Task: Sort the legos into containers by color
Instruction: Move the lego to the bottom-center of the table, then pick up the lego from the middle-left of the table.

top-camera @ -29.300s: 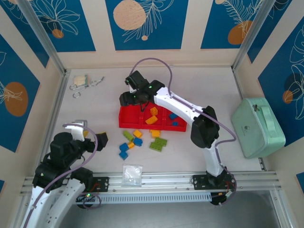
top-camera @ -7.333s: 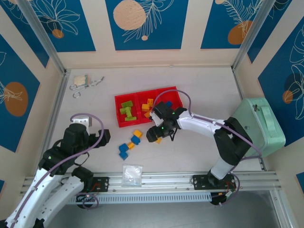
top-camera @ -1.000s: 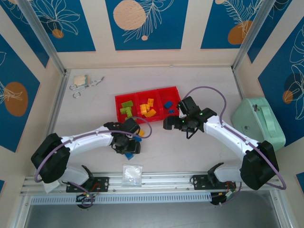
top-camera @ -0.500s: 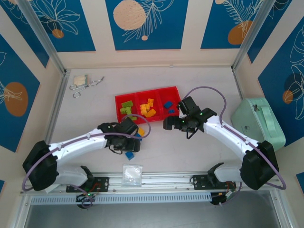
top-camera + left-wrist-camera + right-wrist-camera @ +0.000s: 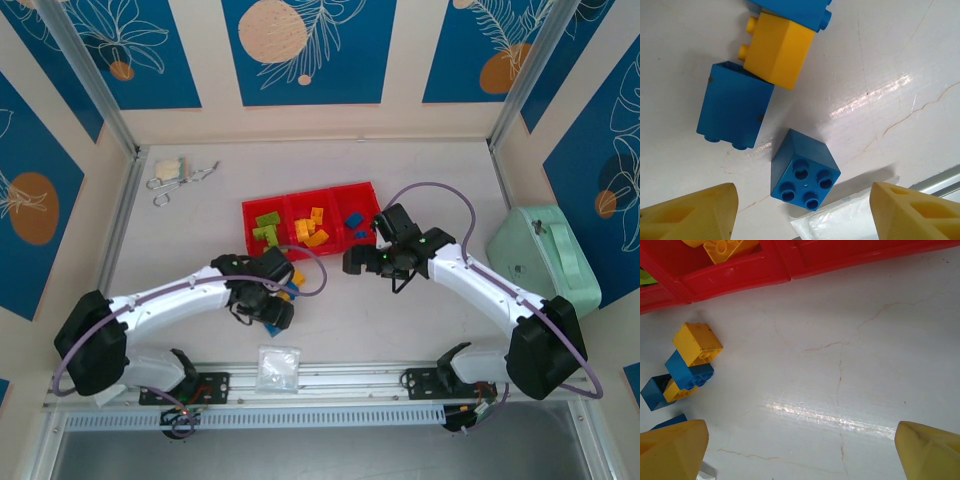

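One blue lego (image 5: pixel 805 170) lies tipped — studs toward the left gripper (image 5: pixel 802 212).

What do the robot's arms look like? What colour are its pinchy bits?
The left arm and the right arm match: smooth white tube parts joined by chunky black joints. A thin purple cable loops along each one. The jaws are wedge-shaped pieces of yellow-orange plastic.

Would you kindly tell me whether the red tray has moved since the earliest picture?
Yes. Measured against the clear bag, the red tray now lies farther away, toward the back wall, with its right end swung slightly further back.
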Controlling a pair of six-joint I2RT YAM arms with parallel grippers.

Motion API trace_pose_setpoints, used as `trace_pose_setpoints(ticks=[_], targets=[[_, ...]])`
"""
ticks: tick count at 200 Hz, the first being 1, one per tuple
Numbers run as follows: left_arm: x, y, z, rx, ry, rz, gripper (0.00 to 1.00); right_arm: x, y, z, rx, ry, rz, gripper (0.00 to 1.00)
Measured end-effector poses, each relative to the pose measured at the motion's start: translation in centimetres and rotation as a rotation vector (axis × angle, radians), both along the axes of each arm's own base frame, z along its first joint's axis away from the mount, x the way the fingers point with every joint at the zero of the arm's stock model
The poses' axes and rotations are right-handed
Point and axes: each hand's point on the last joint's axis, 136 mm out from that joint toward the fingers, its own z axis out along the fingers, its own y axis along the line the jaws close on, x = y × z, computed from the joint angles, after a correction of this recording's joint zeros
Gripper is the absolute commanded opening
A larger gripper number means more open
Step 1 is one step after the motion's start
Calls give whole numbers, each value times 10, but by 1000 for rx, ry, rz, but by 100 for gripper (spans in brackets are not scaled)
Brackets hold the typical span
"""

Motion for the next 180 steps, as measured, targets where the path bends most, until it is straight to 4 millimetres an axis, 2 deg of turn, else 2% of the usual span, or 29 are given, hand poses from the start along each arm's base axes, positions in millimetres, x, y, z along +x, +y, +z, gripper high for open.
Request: trace_pose_setpoints(ticks=[62, 114, 148, 180], targets=[[-15, -8, -16, 41, 55, -66, 62, -1, 1, -1, -2, 3, 6, 96], [-13, -6, -22, 98, 48, -70, 55, -3, 2, -2, -4, 7, 11, 96], [-18, -6, -32, 151, 45, -104, 57, -5, 1, -3, -11, 16, 11, 96], [-17, -8, -32, 162, 19, -120, 60, -5, 0, -3, -12, 18, 11, 96]])
